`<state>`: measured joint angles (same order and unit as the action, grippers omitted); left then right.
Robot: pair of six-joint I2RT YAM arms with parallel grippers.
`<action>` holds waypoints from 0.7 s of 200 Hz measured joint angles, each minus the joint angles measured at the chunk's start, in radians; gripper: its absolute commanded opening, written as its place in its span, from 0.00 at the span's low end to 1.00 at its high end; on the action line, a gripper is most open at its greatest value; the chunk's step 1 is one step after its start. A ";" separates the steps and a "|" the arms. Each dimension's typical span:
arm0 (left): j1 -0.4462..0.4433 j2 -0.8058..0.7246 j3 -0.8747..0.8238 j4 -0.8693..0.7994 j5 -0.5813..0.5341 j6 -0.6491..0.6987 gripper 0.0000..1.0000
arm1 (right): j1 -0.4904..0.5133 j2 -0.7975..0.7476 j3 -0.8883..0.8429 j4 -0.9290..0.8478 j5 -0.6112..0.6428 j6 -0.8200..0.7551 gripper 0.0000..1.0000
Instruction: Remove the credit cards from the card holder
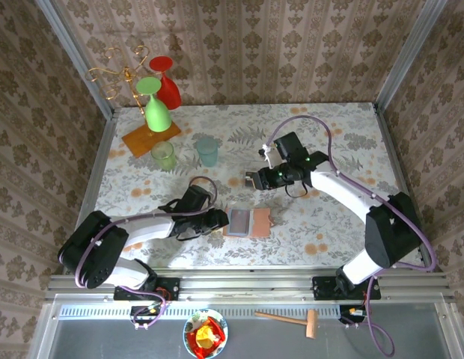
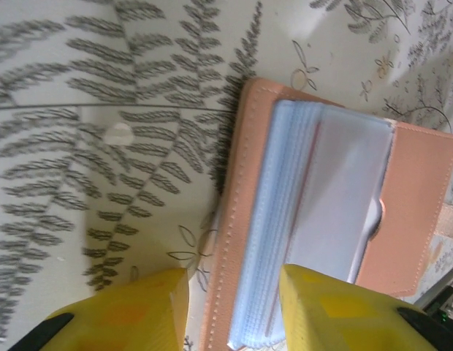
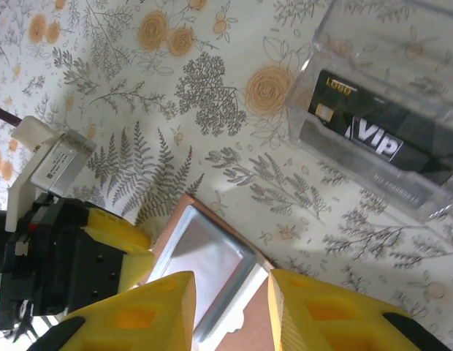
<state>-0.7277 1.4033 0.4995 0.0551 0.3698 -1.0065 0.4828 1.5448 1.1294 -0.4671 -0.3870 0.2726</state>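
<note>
Yellow fingers of the left gripper (image 2: 230, 289) stand partly open at the near-left edge of the holder (image 1: 258, 222). That stitched edge and the ends of the clear sleeves (image 2: 336, 197) lie in the gap between them. Neither finger is plainly pinching, so it looks more like steadying than grasping.

The holder lies open and flat on the worktop (image 1: 337, 127), between the two grippers. Its sleeves look pale and glossy, and I cannot tell which of them have cards in them.

Just beyond it the right gripper (image 3: 230, 292) hangs over the grey sleeve side, partly open with nothing in it. Farther on, a black VIP card (image 3: 372, 135) lies in the clear tray (image 3: 402, 51).

With one card already out, the step in hand seems to be reaching for another. The next move calls for the right gripper to come down on a card's exposed edge and slide it out along its sleeve. The left gripper must pin the holder meanwhile, or the holder may lift with the card.
</note>
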 measured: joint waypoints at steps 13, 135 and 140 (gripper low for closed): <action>-0.011 0.000 0.000 0.006 0.000 -0.008 0.38 | 0.013 -0.016 -0.028 0.018 0.006 0.058 0.34; -0.043 -0.032 0.000 0.028 -0.031 -0.046 0.27 | 0.165 -0.052 -0.128 0.082 0.031 0.425 0.28; -0.043 -0.032 0.000 0.028 -0.031 -0.048 0.26 | 0.172 -0.051 -0.132 0.089 0.028 0.438 0.28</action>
<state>-0.7712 1.3716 0.4995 0.0834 0.3393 -1.0542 0.6552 1.4933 0.9974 -0.3786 -0.3592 0.7101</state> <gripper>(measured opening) 0.278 0.280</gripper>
